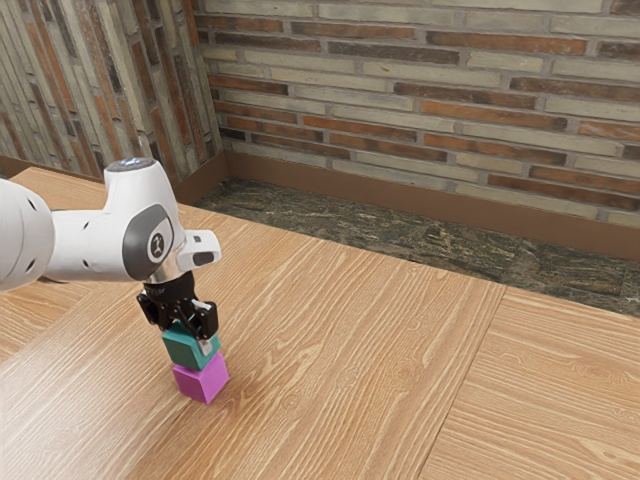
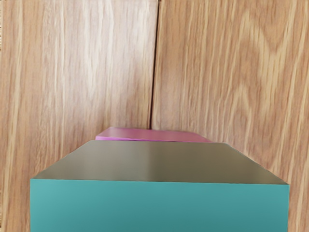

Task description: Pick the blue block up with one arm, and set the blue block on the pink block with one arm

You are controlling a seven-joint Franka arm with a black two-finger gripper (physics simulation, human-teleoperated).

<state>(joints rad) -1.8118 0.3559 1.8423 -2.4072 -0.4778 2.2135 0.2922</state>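
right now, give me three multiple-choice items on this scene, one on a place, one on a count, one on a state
1. Where is the teal block?
A. on top of the pink block
B. beside it
C. far from it

2. How many blocks are in view?
A. one
B. two
C. three

3. How is the pincer?
A. open, high above both blocks
B. shut on the teal block
C. shut on the pink block

Answers:
1 A, the teal block sits stacked on the pink one.
2 B, one teal and one pink.
3 B, its fingers clamp the teal block's sides.
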